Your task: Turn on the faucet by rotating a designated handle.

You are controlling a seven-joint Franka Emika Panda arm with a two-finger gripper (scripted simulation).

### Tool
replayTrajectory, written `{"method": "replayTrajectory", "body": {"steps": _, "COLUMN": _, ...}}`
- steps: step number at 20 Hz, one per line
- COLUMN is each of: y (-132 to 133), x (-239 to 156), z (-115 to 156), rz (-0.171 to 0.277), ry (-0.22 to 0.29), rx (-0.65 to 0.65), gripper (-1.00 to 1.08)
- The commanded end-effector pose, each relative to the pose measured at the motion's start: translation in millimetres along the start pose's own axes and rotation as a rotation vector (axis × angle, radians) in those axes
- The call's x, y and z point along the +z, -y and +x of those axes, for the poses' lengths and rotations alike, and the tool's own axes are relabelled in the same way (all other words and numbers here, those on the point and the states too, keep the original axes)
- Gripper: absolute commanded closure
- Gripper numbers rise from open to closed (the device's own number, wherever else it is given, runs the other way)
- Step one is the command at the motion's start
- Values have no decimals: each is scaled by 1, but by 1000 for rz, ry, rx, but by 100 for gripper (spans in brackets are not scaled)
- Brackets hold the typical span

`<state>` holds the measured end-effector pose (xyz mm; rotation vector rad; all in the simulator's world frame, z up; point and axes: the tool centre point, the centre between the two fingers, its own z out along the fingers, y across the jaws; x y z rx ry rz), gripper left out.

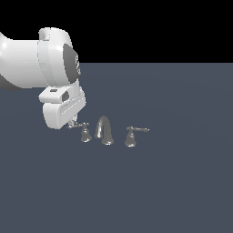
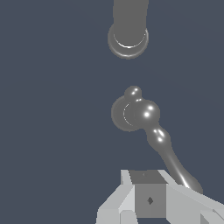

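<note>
The faucet's arched spout (image 1: 104,129) stands on the dark floor (image 1: 182,182) and serves as the landmark. The handle (image 1: 84,133) sits just beside the spout on the exterior view's left, its thin lever pointing away from the spout. A twin handle (image 1: 131,136) stands on the spout's other side. The gripper (image 1: 73,123) hangs at the lever's far tip, away from the spout, under the white arm (image 1: 41,63). The wrist view shows one finger (image 2: 148,199) next to the lever's end; whether the jaws are parted or clenched cannot be told.

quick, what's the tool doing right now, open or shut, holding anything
Tool: cannot be told whether open or closed; it sits at the lever tip of the handle, and no grip is visible.
</note>
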<state>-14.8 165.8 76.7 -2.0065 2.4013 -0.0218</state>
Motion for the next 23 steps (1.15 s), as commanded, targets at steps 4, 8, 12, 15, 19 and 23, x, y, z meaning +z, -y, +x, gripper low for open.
{"method": "replayTrajectory", "body": {"steps": 4, "y": -25, "x": 0, "z": 2, "rz": -16, "ry": -2, "rx": -7, "gripper": 108}}
{"method": "replayTrajectory", "body": {"steps": 8, "y": -35, "x": 0, "z": 4, "rz": -18, "ry": -1, "rx": -9, "gripper": 108}}
{"method": "replayTrajectory", "body": {"steps": 12, "y": -29, "x": 0, "z": 18, "rz": -1, "ry": -9, "rx": 0, "gripper": 108}}
{"method": "replayTrajectory", "body": {"steps": 15, "y": -36, "x": -1, "z": 25, "rz": -6, "ry": -6, "rx": -3, "gripper": 108}}
{"method": "replayTrajectory", "body": {"steps": 19, "y": -47, "x": -1, "z": 35, "rz": -12, "ry": -3, "rx": -6, "gripper": 108}}
{"method": "replayTrajectory", "body": {"steps": 23, "y": -54, "x": -1, "z": 43, "rz": -17, "ry": -1, "rx": -9, "gripper": 108}}
